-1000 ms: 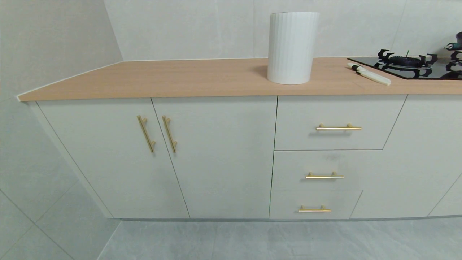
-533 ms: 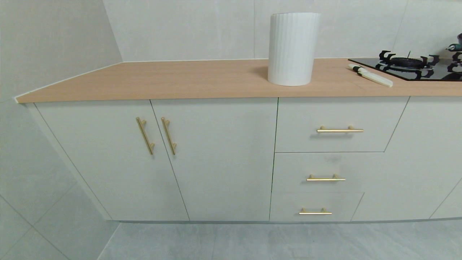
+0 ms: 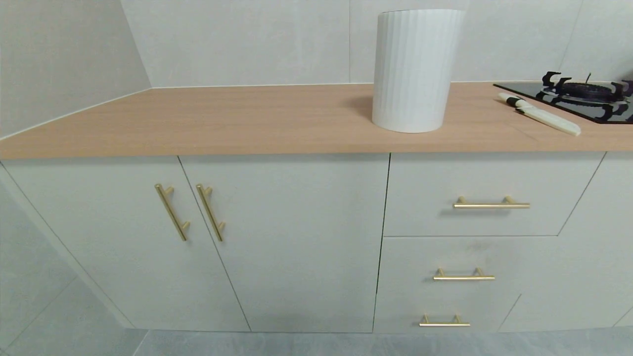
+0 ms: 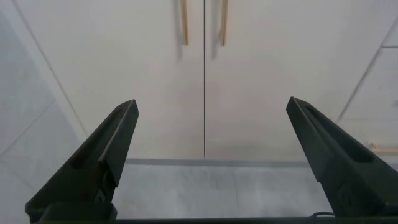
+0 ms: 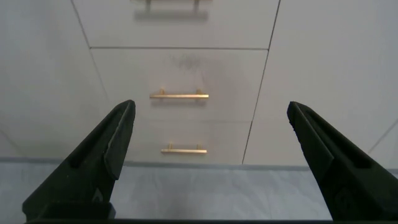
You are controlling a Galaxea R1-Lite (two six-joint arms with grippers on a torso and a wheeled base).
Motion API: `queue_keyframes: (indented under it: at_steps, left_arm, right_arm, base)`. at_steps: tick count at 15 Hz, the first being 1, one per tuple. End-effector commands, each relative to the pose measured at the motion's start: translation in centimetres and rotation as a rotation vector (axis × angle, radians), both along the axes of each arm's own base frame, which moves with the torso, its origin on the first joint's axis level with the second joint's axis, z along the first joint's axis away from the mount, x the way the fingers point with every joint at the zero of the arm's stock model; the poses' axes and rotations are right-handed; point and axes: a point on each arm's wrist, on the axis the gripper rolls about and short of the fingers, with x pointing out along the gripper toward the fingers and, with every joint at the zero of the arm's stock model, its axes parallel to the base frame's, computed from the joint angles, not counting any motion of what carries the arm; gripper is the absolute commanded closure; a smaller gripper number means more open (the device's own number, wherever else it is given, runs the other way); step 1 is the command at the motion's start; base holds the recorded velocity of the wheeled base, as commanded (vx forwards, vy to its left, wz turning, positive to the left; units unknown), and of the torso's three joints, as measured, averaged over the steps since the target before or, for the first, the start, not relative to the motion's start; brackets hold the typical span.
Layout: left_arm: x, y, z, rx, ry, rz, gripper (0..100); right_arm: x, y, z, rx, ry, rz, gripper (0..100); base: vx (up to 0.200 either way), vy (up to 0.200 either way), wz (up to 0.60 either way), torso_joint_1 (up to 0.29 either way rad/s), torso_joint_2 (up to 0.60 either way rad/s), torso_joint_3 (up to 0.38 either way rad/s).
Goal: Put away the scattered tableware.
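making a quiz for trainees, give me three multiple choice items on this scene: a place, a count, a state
1. Where is the knife?
A) in a sink
B) on the counter beside the stove
C) on a chair

2. How many drawer handles show?
A) one
B) five
C) three

3. The drawers are:
A) all shut
B) top one open
C) all open

Answers: 1 B, it lies flat on the wood by the burner; 2 C, three gold bars, one above another; 3 A, every front sits flush.

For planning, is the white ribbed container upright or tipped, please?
Upright: the white ribbed container stands on its flat base on the wooden countertop.
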Motion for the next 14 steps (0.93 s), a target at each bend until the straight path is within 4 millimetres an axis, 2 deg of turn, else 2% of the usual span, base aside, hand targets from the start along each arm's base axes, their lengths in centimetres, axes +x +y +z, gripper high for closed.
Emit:
queue_keyframes:
  at_steps: [1,14]
  left_arm:
    - [0.01,0.00,-0.02,0.001,0.001,0.001,0]
    - [0.01,0.00,-0.02,-0.001,0.001,0.001,0]
  right_arm:
    - [0.02,0.00,0.01,0.000,0.002,0.001,0]
    - [0.01,0.00,0.00,0.000,0.001,0.001,0]
  base:
    - [0.200,0.000,0.00,0.007,0.00,-0.007]
    - [0.000,0.000,-0.05,0.000,0.00,0.000]
